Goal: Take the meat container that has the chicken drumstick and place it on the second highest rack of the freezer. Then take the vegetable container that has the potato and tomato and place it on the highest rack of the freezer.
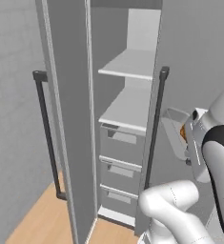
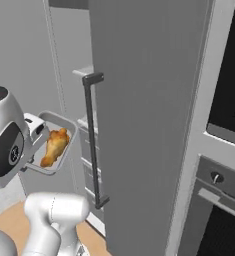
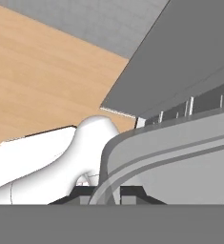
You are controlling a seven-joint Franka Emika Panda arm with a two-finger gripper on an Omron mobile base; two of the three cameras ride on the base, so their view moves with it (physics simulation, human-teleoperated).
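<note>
My gripper [image 2: 35, 134] is shut on the rim of the meat container [image 2: 58, 125], a shallow grey tray held tilted in the air. The golden-brown chicken drumstick [image 2: 55, 146] lies in it. From the left base view the meat container [image 1: 172, 127] hangs just right of the open freezer [image 1: 125, 143], at about the height of the second highest rack [image 1: 127, 110]. The highest rack [image 1: 131, 65] is above that, and both shelves are bare. In the hand view the tray rim [image 3: 147, 147] runs between my fingertips [image 3: 132, 192]. The vegetable container, potato and tomato are out of view.
The freezer door [image 1: 68, 119] stands open to the left with its dark bar handle [image 1: 46, 133]. A second dark handle [image 1: 154, 128] stands between the tray and the shelves. Grey drawers [image 1: 120, 164] sit under the lower shelf. An oven [image 2: 224, 165] is at the right.
</note>
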